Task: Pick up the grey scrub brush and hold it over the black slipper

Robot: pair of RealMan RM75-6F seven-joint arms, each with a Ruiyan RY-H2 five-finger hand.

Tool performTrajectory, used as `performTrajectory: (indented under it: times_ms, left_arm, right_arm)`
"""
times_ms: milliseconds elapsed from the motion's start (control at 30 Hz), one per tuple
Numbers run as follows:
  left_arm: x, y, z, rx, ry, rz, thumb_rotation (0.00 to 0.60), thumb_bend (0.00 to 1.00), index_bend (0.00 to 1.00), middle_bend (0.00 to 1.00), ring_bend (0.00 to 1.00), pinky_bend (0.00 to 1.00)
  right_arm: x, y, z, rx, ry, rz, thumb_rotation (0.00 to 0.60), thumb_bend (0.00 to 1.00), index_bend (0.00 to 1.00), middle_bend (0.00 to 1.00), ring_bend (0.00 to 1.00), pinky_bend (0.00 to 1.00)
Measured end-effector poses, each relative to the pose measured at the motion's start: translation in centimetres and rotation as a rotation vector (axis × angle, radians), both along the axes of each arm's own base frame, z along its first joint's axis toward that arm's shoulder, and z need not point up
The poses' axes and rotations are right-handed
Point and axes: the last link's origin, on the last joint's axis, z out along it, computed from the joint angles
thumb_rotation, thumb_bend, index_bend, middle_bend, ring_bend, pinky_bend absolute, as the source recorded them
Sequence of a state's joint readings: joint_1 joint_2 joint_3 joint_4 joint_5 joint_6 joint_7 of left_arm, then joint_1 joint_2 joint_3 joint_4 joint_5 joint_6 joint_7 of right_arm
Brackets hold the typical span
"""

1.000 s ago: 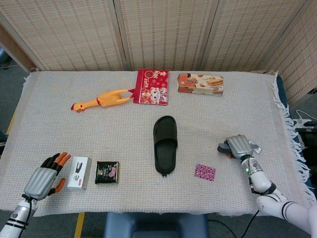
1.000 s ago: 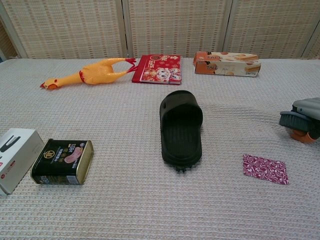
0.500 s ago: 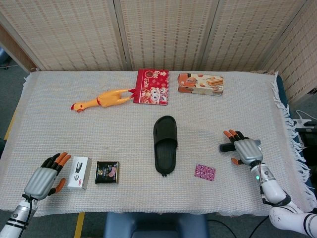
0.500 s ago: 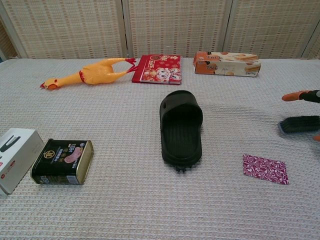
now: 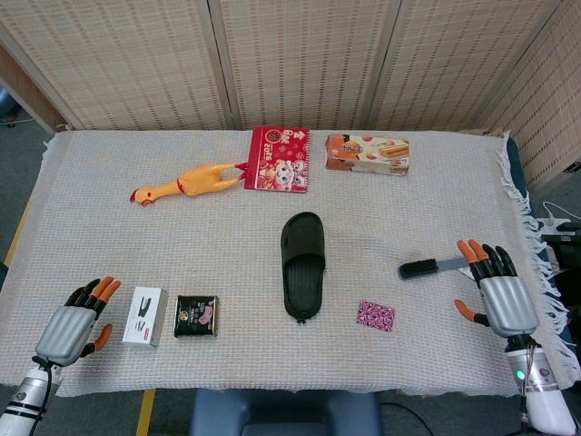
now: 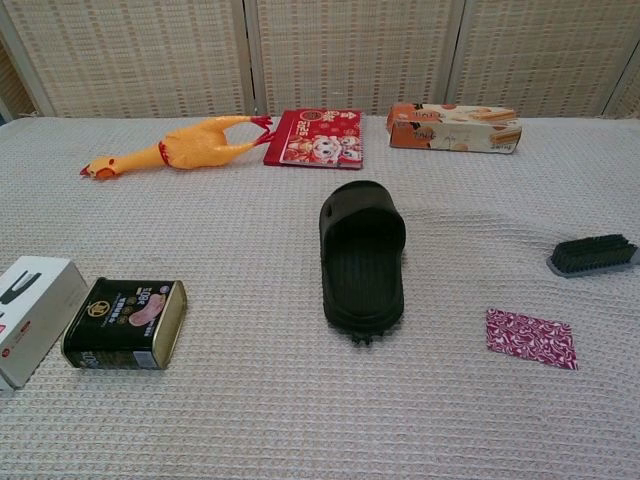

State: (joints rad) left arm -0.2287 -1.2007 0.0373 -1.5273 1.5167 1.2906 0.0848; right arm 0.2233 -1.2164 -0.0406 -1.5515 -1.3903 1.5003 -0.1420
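The grey scrub brush (image 5: 430, 268) lies on the cloth at the right, bristles showing dark; in the chest view the brush (image 6: 592, 255) sits at the right edge. The black slipper (image 5: 302, 263) lies in the middle, and the slipper (image 6: 362, 254) points its open end toward me. My right hand (image 5: 497, 294) hovers at the near right, open, fingers spread, a little to the right of the brush and apart from it. My left hand (image 5: 74, 322) hovers open at the near left corner, holding nothing. Neither hand shows in the chest view.
A white box (image 5: 145, 315) and a dark tin (image 5: 197, 315) sit near the left hand. A patterned purple patch (image 5: 375, 315) lies right of the slipper. A rubber chicken (image 5: 186, 183), red packet (image 5: 279, 159) and biscuit box (image 5: 367, 153) line the far side.
My right hand let go of the brush and drew back to the near right, opening. The brush now lies alone on the cloth. My left hand shifted slightly toward the near left.
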Motion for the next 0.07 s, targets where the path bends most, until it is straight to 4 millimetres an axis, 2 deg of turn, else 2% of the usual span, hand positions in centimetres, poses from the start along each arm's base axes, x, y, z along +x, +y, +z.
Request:
performTrajectory:
  times_ms: [67]
  left_arm:
    - [0.14,0.04,0.01,0.001,-0.001,0.001,0.600,0.49,0.00,0.00,0.00,0.14]
  right_arm:
    - [-0.47,1.92,0.66,-0.069,0.014,0.007,0.538,0.16,0.00,0.00,0.00,0.00]
